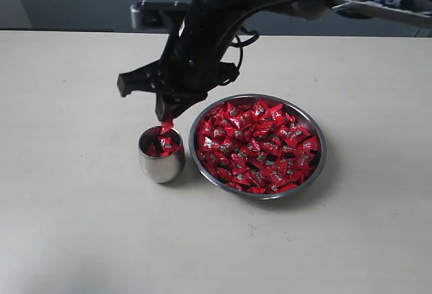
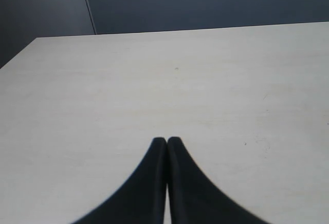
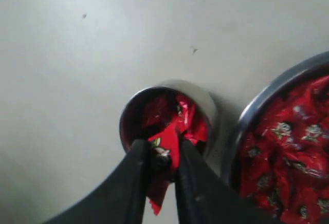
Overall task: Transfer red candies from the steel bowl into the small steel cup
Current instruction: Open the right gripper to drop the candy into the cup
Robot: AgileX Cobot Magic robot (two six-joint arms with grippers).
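- Glossy, crinkly candy (image 3: 157, 197) pinched between black jaws of right gripper (image 3: 163, 149), above mirror-bright cup (image 1: 160, 164).
- Shallow steel bowl (image 1: 323, 151) beside it, heaped with red candies (image 1: 260, 147).
- Left gripper (image 2: 166, 141) closed, empty, over matte pale table (image 2: 231, 90); dark wall (image 2: 205, 3).

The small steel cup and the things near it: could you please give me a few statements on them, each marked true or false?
1. The right gripper holds a red candy just above the small steel cup. True.
2. The small steel cup is empty. False: red candies lie in it.
3. The steel bowl is nearly empty. False: it is heaped with red candies.
4. The left gripper is shut on nothing, over bare table. True.
5. The small steel cup stands inside the steel bowl. False: it stands beside it on the table.
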